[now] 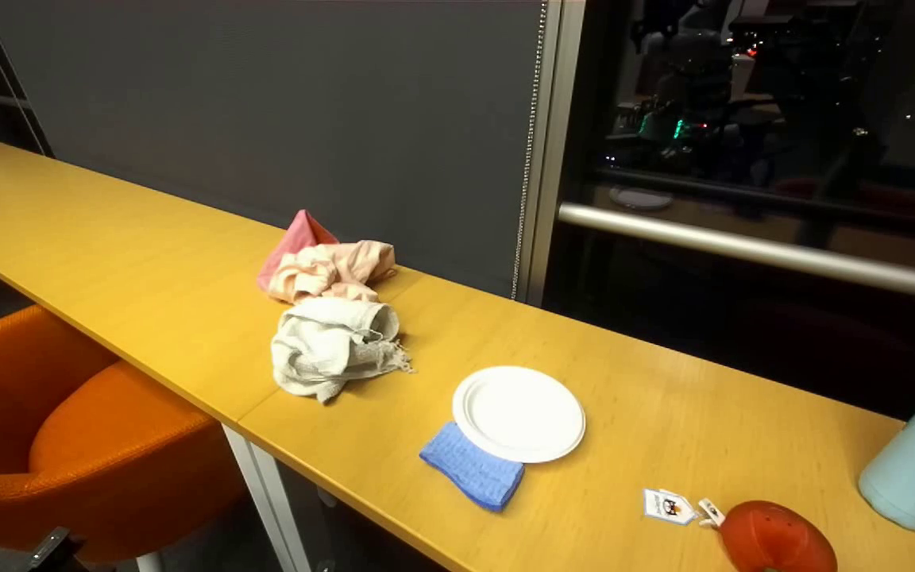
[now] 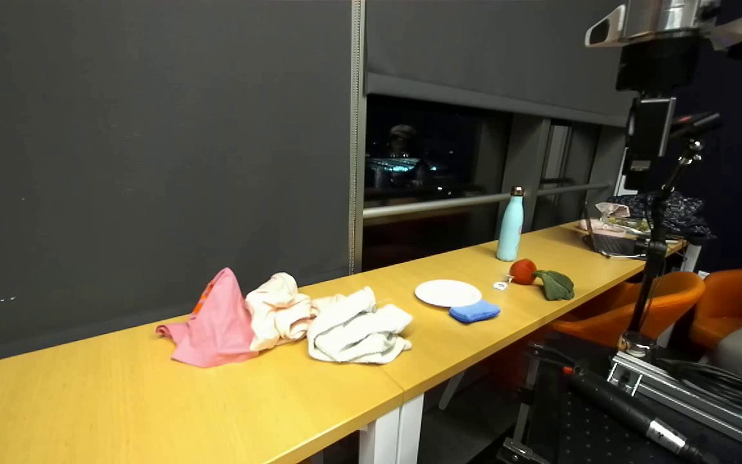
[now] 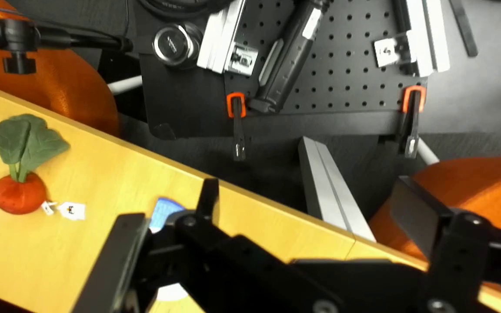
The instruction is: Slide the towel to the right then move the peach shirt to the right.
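Hand (image 3: 272,239) is wide, fingers (image 3: 416,213) well apart; in the wrist view the front edge of the desk (image 3: 115,182), the one lined by orange chairs (image 3: 76,95), runs diagonally behind it. In an exterior view the hand (image 2: 639,171) hangs well above desk level. White towel (image 1: 314,342) sits crumpled roughly midway between front and back edges, lying across the seam (image 1: 255,407) between two desk sections, frayed end turned toward the plate (image 1: 519,413). Peach shirt (image 1: 306,274) is bunched nearer the back edge, between towel and pink cloth (image 2: 216,325), touching the pink cloth; towel is up against it, can't tell if they overlap. Both exterior views show towel, shirt and pink cloth as one run, towel nearest the front edge; hand is well apart from all three. Plate is white, round, about mid-desk; blue cloth (image 1: 475,467) lies right at its rim, front-edge side. Further along toward the far corner: red toy vegetable (image 3: 18,195) with green leaves (image 3: 26,141) toward the front edge, printed tag (image 3: 72,210) beside it, light-blue bottle (image 2: 511,229) upright near the back edge. Laptop (image 2: 606,243) is way down by the far end edge. White leg (image 1: 267,492) stands under the front edge at the seam
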Controlling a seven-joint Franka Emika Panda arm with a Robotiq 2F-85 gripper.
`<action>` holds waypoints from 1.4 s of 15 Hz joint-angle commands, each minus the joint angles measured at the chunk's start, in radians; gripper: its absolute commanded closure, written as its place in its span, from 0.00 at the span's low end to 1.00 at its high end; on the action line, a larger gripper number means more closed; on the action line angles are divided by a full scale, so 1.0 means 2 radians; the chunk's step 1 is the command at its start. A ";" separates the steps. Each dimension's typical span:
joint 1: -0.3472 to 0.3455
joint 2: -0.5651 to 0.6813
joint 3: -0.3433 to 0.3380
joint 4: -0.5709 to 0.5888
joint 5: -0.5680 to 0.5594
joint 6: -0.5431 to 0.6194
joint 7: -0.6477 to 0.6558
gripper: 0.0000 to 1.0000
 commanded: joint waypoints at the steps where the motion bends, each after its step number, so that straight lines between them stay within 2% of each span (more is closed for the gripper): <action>1: -0.034 0.060 -0.004 0.013 -0.030 0.099 0.033 0.00; 5: -0.084 0.156 -0.020 0.001 -0.056 0.246 0.067 0.00; 10: -0.142 0.293 -0.044 0.009 -0.075 0.357 0.085 0.00; 12: -0.154 0.346 -0.059 0.024 -0.070 0.388 0.091 0.00; 17: -0.138 0.452 -0.081 0.093 -0.036 0.409 0.099 0.00; 19: -0.133 0.467 -0.084 0.104 0.001 0.399 0.066 0.00; 20: -0.130 0.447 -0.088 0.085 -0.027 0.402 0.090 0.00; 21: -0.127 0.458 -0.089 0.091 -0.022 0.404 0.087 0.00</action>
